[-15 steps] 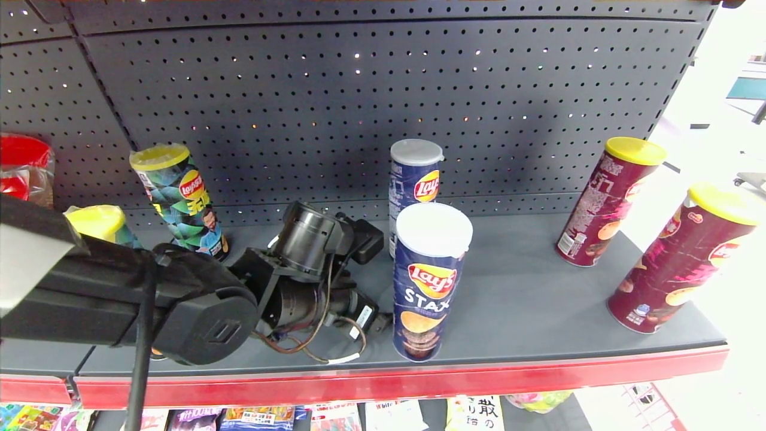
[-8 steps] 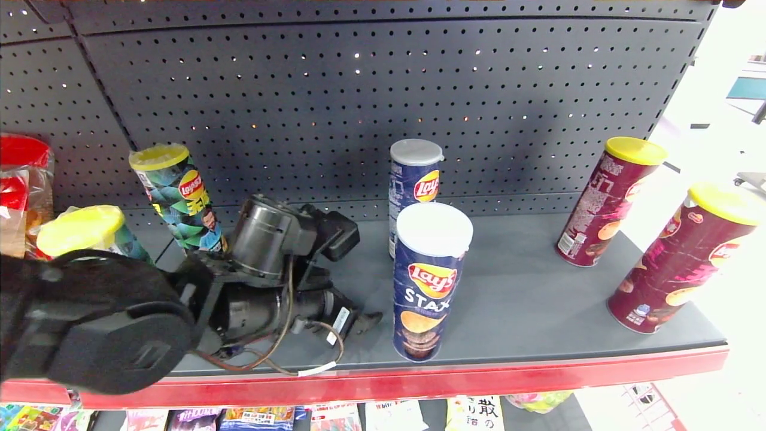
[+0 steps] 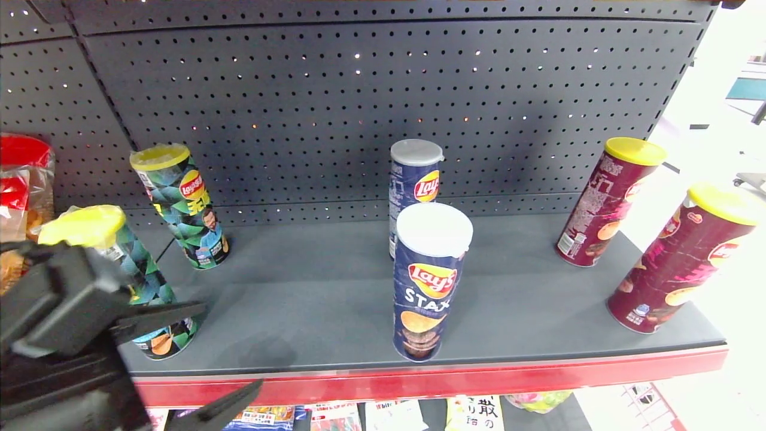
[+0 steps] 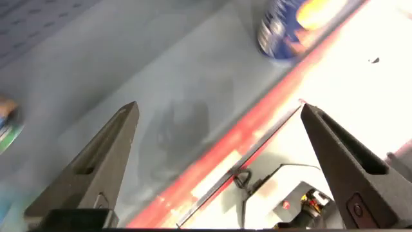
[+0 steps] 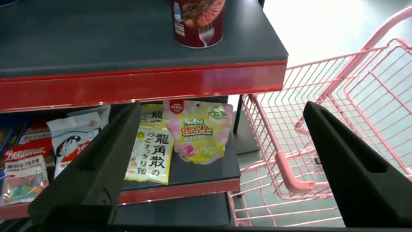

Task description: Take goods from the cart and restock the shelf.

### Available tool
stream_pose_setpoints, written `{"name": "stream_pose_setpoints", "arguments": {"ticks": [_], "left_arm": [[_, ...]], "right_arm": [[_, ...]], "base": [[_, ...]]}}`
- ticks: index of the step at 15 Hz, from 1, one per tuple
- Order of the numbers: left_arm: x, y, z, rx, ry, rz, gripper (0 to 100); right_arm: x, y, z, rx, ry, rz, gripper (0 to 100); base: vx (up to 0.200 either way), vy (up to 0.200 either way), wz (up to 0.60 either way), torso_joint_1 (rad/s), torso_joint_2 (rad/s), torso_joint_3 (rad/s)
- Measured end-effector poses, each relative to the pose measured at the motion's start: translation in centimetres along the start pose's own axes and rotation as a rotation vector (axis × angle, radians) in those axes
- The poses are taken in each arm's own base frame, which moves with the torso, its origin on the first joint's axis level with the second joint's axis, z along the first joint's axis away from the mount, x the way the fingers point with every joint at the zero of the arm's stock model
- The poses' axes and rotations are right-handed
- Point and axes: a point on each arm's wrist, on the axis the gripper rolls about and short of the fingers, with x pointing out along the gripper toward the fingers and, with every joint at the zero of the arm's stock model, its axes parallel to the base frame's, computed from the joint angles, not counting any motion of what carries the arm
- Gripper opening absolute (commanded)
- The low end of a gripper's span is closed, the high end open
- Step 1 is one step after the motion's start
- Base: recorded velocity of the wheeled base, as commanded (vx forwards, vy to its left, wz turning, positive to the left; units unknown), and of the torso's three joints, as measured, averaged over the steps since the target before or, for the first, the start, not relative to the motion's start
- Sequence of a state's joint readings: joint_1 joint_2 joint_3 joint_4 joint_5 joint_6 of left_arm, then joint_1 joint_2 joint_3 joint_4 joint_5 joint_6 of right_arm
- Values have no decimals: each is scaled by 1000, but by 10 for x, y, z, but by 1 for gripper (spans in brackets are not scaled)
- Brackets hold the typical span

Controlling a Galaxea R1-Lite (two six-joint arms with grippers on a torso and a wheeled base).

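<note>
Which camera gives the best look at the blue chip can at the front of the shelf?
The head view. There the front blue can stands upright and whole, white lid to base, near the red edge of the shelf. The left wrist view catches just its blurred lower end.

The left gripper [image 3: 232, 345] hides the lower left side of the green-and-black tube with a yellow lid [image 3: 140, 281] at the grey shelf's [image 3: 311, 299] front left corner. The white-lidded navy tube [image 3: 428, 281] covers the lower half of the grey-lidded navy tube [image 3: 413, 179] behind it. Picture edges cut off the red-topped clear packet [image 3: 21, 173], the dark red tube [image 5: 196, 19] and the pink wire cart [image 5: 335, 129]. The left wrist view is blurred.
</note>
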State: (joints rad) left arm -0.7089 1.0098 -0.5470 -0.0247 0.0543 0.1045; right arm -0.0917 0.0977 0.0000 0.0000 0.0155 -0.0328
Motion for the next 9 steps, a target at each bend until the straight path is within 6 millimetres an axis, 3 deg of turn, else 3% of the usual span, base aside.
{"name": "stream_pose_setpoints", "arguments": {"ticks": [3, 5, 7, 9], "left_arm": [[-70, 1, -44, 5, -23, 66, 100], [-106, -1, -81, -10, -20, 145, 100], [-131, -13, -119, -100, 1, 308, 100], [-141, -27, -141, -224, -2, 489, 100]], "right_arm": [[-1, -2, 0, -7, -19, 105, 100], [-2, -2, -1, 7, -36, 110, 100], [-4, -2, -1, 11, -55, 102, 100], [-6, -2, -2, 22, -77, 92, 100]], "base": [[0, 0, 0, 0, 0, 0], [0, 0, 0, 0, 0, 0], [0, 0, 0, 0, 0, 0], [0, 0, 0, 0, 0, 0]]}}
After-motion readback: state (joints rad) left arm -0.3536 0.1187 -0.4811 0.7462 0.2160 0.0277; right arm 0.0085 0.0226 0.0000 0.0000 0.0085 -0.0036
